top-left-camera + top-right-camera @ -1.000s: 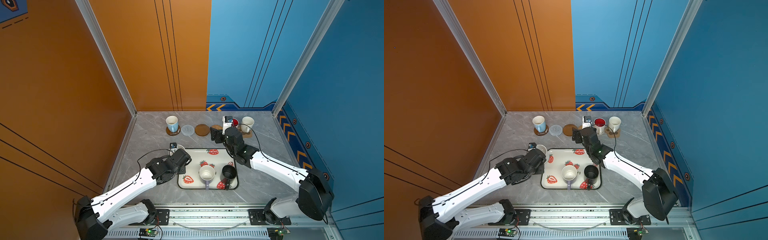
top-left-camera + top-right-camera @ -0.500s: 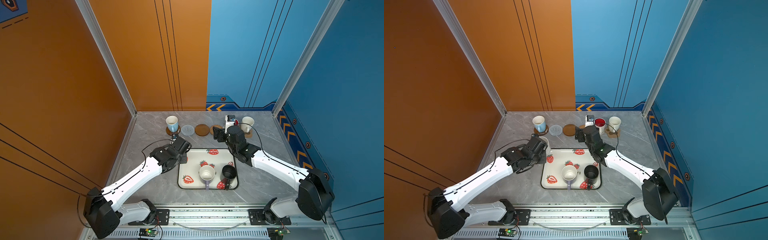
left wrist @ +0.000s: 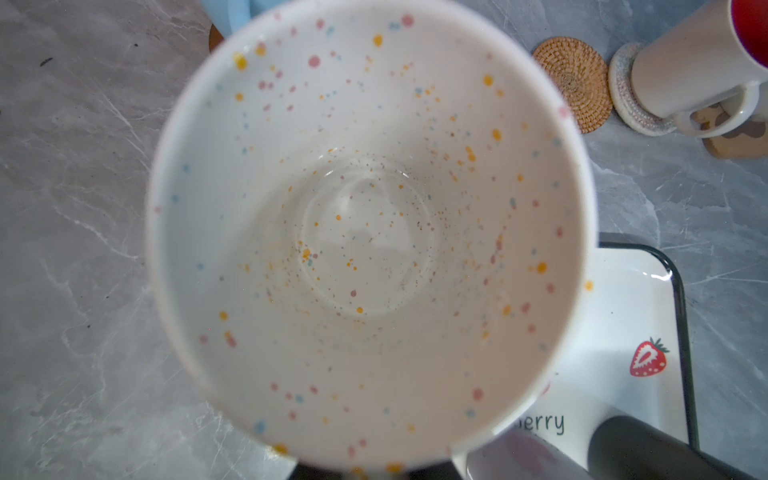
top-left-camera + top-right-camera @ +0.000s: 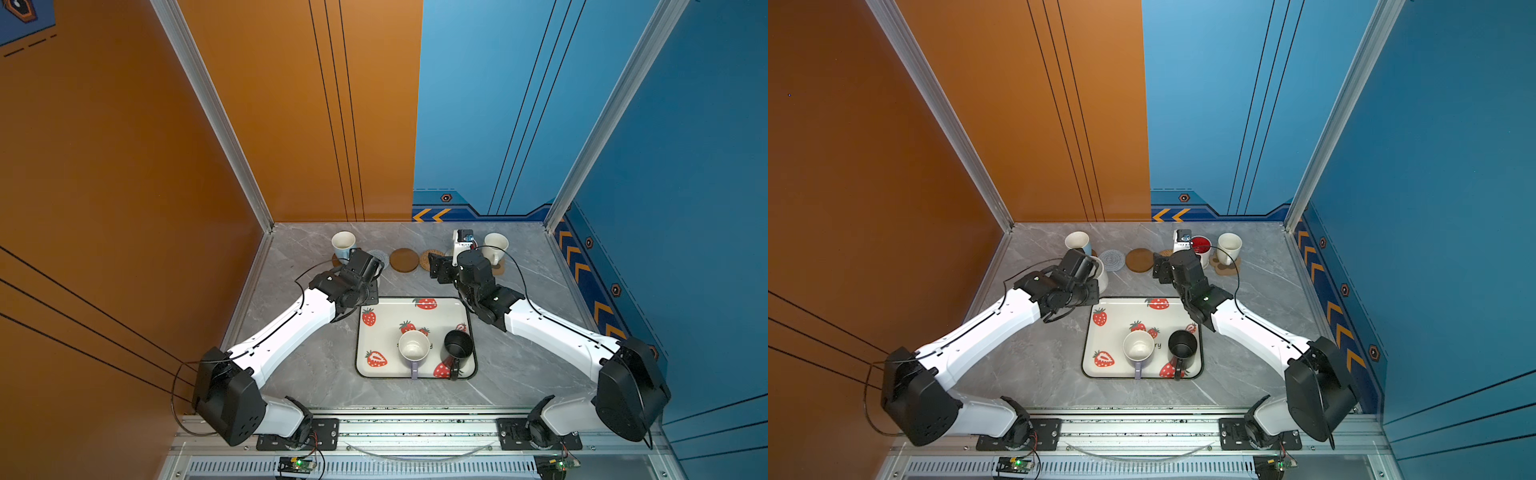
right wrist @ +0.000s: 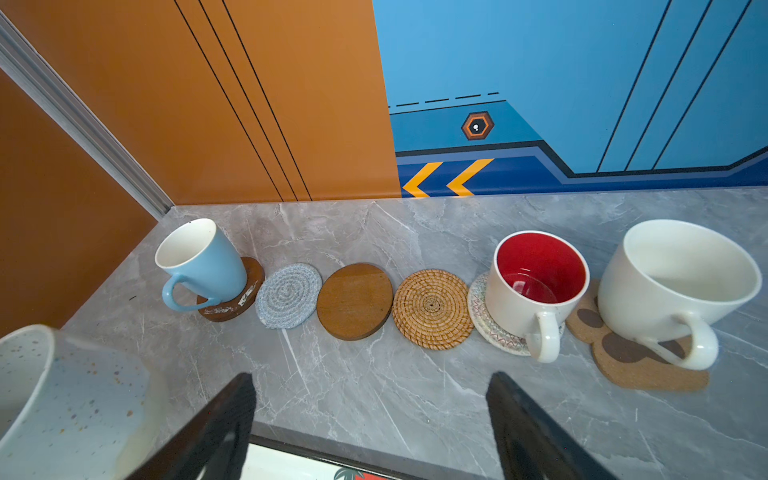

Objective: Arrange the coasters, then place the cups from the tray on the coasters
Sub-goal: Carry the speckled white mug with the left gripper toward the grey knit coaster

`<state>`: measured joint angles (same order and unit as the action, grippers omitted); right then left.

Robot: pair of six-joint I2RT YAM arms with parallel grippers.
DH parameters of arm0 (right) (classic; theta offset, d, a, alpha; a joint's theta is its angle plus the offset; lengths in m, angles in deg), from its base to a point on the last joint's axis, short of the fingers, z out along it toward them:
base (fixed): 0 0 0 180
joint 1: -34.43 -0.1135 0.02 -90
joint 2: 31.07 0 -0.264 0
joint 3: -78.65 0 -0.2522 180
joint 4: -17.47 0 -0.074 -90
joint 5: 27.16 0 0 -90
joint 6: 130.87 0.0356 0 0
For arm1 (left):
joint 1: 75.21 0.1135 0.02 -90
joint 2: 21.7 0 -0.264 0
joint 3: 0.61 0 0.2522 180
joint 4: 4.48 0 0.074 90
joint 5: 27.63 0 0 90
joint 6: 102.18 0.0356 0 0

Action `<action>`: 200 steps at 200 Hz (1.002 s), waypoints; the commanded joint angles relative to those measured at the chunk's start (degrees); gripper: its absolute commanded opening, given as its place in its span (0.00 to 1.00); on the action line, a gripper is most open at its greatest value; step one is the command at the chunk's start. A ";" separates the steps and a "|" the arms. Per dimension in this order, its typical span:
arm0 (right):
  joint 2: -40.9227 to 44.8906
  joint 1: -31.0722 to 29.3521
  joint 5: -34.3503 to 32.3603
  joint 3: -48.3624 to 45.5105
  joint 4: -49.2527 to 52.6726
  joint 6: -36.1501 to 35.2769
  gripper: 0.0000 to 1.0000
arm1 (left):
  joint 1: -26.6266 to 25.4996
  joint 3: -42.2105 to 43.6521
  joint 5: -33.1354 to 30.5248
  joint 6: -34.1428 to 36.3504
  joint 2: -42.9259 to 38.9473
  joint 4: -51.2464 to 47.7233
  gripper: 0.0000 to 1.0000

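"Which arm has a cup?"

"The left one. The left gripper [image 4: 1088, 270] is clamped on the speckled mug [image 4: 1101, 272]. The mug is mouth up over the bench [image 4: 316, 374], just past the far left corner of the tray [image 4: 395, 307] and near the light blue mug [image 5: 203, 259]. The mug hides the fingers, and I can't see its base."

"And the other arm?"

"The right gripper [image 5: 370, 415] is spread wide with nothing in it. It hangs over bare bench just beyond the tray's far edge, facing the row of coasters."

"How does the row look?"

"There are six along the back wall. From the left, a brown disc [image 5: 232, 301] sits under the light blue mug. Next come a grey woven round [image 5: 289, 296], a second brown disc [image 5: 354, 301] and the rattan round [image 5: 432, 308], all bare. Then a white woven round [image 5: 482, 316] carries the red-lined mug [image 5: 538, 286], and the paw-print cork [image 5: 640, 365] carries the cream mug [image 5: 677, 286]."

"What's on the tray?"

"The lavender mug [image 4: 413, 347] and the black mug [image 4: 458, 344] stand upright, side by side near the front edge, with their handles pointing frontward."
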<state>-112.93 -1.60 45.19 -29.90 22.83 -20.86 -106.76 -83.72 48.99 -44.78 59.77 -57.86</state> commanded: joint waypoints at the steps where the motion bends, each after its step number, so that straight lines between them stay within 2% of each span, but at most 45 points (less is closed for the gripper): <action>1: 1.86 0.52 0.99 0.54 1.89 1.00 0.86 | 1.63 -4.47 1.13 2.42 1.66 5.42 0.00; 123: 6.46 2.52 0.42 -1.34 5.02 0.84 0.86 | 8.12 -22.78 4.33 9.86 22.81 6.39 0.00; 200: 11.00 4.46 -0.73 -4.27 5.79 1.65 0.85 | 9.84 -33.53 6.12 10.62 33.63 5.87 0.00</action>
<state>-103.75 2.31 46.06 -32.85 26.85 -20.23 -97.36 -112.61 54.93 -35.51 92.71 -55.22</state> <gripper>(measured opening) 0.856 0.200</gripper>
